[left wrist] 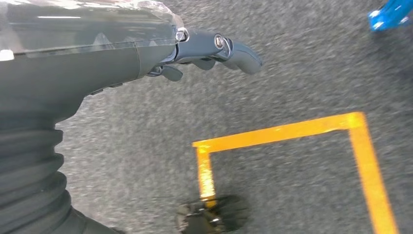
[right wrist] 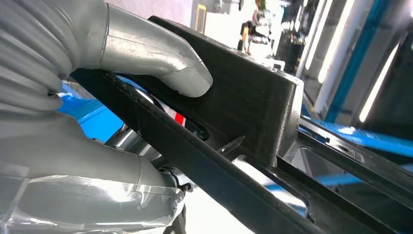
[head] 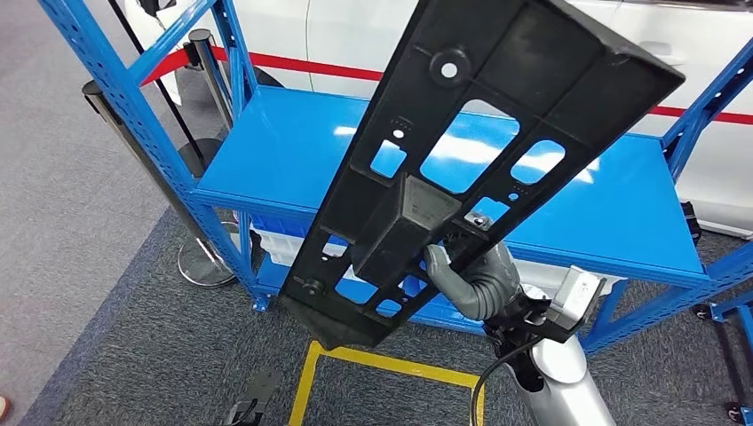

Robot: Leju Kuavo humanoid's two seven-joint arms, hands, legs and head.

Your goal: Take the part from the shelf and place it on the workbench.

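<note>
**Part up in R hand, clear of the shelf**

Your R hand [head: 475, 277] grips the black part [head: 479, 142] near its lower third. In the R wrist view the thumb [right wrist: 160, 61] presses on the raised block [right wrist: 248, 105] and the fingers wrap under the rail, so the hand is closed firmly on it. The part is held up in the air, tilted, long axis running from low-left to high-right in front of the blue shelf [head: 284, 155], w/ the shelf board visible through its cut-outs. L hand [left wrist: 204, 53] hangs over grey carpet near the yellow floor tape [left wrist: 292, 129], fingers open and extended, nothing in it. White car [head: 355, 35] sits behind the shelf.
</note>
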